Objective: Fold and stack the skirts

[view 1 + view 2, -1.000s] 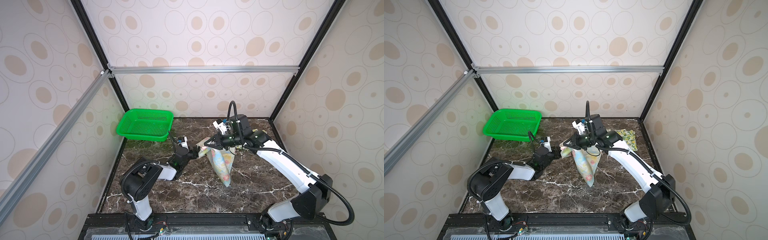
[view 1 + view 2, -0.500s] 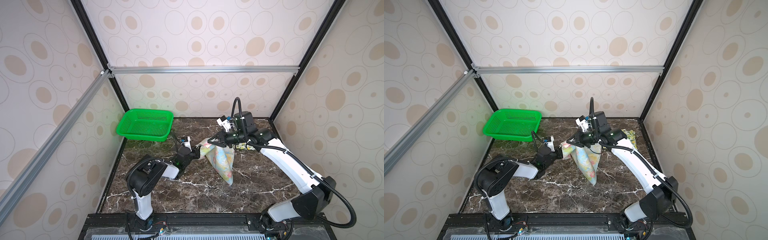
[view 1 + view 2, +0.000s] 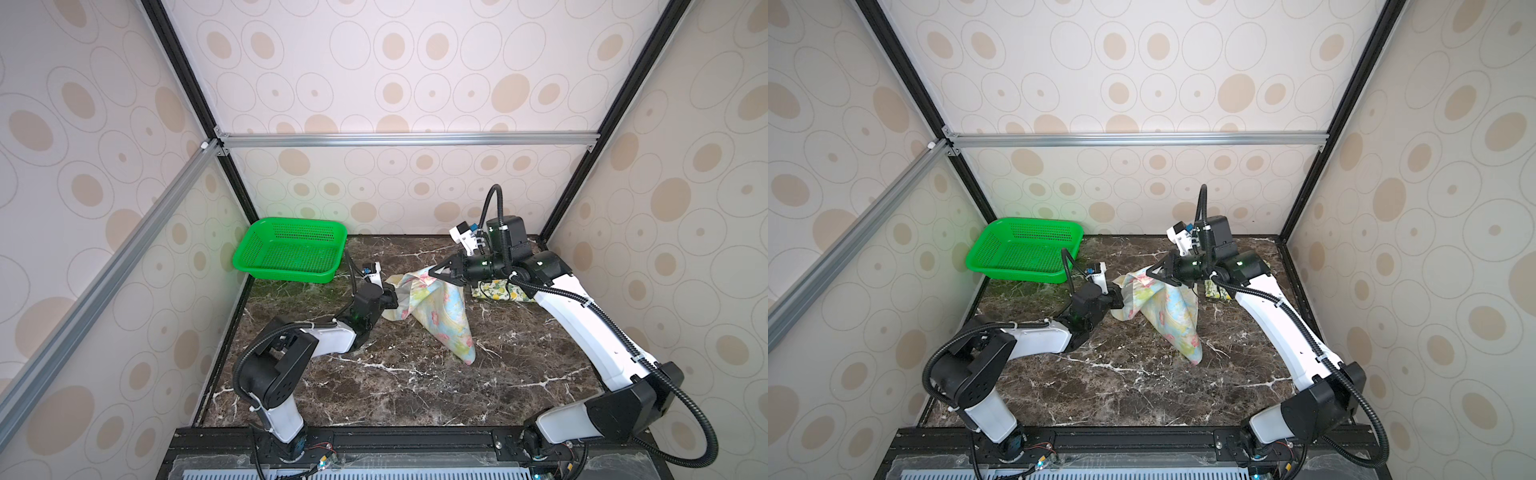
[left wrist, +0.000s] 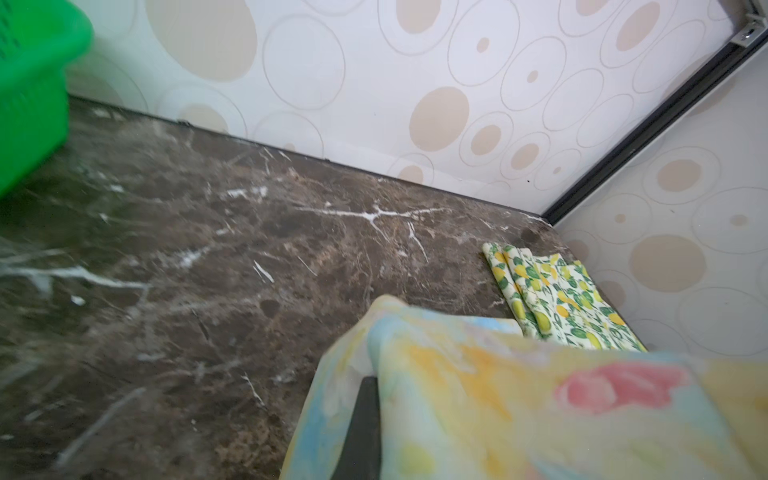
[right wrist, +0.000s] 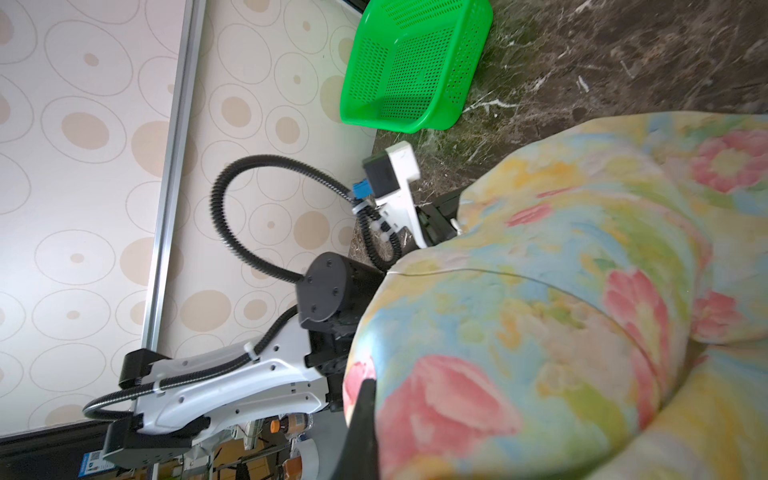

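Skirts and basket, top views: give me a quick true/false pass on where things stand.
1. The left gripper and the right gripper are both shut on the pastel skirt. True.
2. The lemon skirt lies in the green basket. False: it lies on the table near the back right corner.
3. The lemon skirt is folded. True.
4. The pastel skirt is stacked on the lemon skirt. False: it hangs between the grippers, beside the lemon skirt.

Both top views look steeply down on the whole desk; both wrist views sit close against the pastel skirt
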`<state>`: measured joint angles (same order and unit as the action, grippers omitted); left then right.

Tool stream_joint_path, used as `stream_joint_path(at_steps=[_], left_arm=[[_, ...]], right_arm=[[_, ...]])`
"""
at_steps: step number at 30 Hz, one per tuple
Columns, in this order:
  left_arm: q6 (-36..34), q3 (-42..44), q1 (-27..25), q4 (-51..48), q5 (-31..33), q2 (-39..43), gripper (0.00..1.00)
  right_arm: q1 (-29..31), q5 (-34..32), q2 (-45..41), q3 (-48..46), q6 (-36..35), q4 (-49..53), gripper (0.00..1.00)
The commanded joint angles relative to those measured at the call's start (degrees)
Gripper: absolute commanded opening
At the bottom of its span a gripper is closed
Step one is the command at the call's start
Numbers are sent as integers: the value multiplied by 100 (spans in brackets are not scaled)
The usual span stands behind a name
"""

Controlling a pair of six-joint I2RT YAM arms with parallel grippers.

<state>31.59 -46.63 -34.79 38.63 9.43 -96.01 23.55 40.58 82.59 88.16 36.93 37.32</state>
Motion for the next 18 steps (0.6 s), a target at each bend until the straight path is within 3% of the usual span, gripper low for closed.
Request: stream_joint_path(at_steps=[1, 10, 15, 18], left_arm=[[-948, -684, 118, -1133, 573, 374, 0], [-2144, -2349, 735, -2592, 809, 634, 0], [-2737, -3368, 799, -3100, 1130, 608, 0], [-2805, -3472, 799, -3250, 1175, 779, 0]], right_arm=[[-218, 155, 115, 220, -413, -118, 0], [-916, 282, 980, 1313, -1666, -352, 0], [-1131, 429, 1330, 2248, -2256, -253, 0], [-1133, 409, 1126, 2059, -2359, -278, 0]])
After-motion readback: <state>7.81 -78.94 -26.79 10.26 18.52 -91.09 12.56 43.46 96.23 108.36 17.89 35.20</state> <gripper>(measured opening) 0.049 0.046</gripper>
